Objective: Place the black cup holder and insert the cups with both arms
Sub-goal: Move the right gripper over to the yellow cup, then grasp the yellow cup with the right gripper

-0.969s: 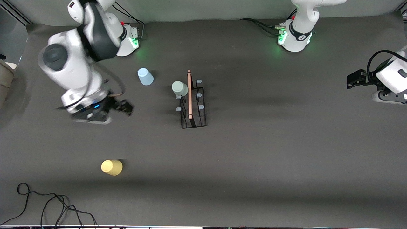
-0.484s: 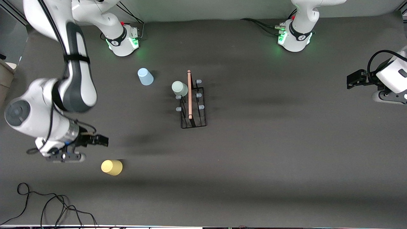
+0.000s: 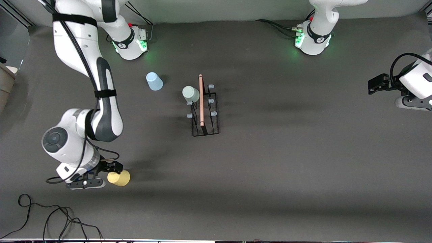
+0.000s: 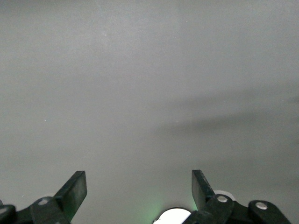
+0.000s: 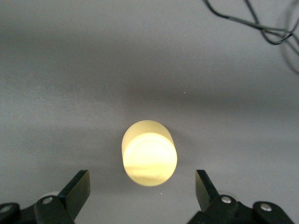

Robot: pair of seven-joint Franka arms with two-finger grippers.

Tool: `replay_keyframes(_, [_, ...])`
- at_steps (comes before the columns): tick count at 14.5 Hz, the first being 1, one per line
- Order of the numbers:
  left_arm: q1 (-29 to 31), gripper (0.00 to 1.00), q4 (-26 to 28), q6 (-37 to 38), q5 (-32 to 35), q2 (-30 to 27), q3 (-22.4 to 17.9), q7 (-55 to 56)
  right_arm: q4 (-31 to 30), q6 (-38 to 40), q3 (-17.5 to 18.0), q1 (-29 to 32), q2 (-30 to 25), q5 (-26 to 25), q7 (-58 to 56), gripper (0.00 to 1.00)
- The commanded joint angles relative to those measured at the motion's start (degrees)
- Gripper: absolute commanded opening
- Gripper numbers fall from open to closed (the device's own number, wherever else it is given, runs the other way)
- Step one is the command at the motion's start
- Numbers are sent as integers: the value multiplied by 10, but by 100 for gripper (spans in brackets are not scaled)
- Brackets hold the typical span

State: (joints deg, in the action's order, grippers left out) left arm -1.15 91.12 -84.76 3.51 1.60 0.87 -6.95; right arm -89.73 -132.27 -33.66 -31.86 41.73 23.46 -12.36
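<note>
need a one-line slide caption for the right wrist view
Right gripper open, poised over the upside-down yellow cup on the grey table, black cable at the edge.

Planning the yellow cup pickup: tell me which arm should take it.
Right. The right gripper hangs open beside the yellow cup, which lies between its fingers in the wrist view. The left gripper waits open at the table's other end.

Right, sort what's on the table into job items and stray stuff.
Job: black cup holder, sage green cup on it, pale blue cup, yellow cup, right gripper open beside it, left gripper waiting open.
Stray: black cable.
</note>
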Motion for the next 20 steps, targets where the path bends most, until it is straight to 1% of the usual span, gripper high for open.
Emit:
replay_keyframes(1, [4,100,-8,7,5,2,4,-9,28,-11,28,43,34,48,-59,100])
replay_keyframes(5, [4,100,-8,7,5,2,4,-9,39,-15,33,50,58,56,-61,100])
replay_keyframes(7, [4,100,-8,7,5,2,4,-9,47,-14,46,59,58,57,-61,100])
replay_keyframes(8, [4,100,-8,7,5,2,4,-9,49,-14,52,65,59,57,-61,92])
replay_keyframes(9, [4,99,-8,7,5,2,4,-9,49,-15,58,65,59,57,-61,72])
replay_keyframes(10, [4,100,-8,7,5,2,4,-9,49,-14,58,65,59,57,-61,42])
replay_keyframes(11, [4,100,-8,7,5,2,4,-9,49,-14,58,67,59,57,-66,25])
replay_keyframes(12, [4,99,-8,7,5,2,4,-9,49,-13,58,67,58,57,-70,21])
replay_keyframes(14, [4,100,-8,7,5,2,4,-9,57,2,58,67,42,55,-72,21])
replay_keyframes(15, [4,100,-8,7,5,2,4,-9,67,42,55,66,28,50,-69,21])
replay_keyframes(17, [4,99,-8,7,5,2,4,-9,106,155,40,65,-5,37,-63,21])
replay_keyframes(18, [4,99,-8,7,5,2,4,-9,124,202,30,61,-25,18,-58,21])
replay_keyframes(20, [4,99,-8,7,4,2,4,-9,140,266,31,58,-70,-28,-20,21])
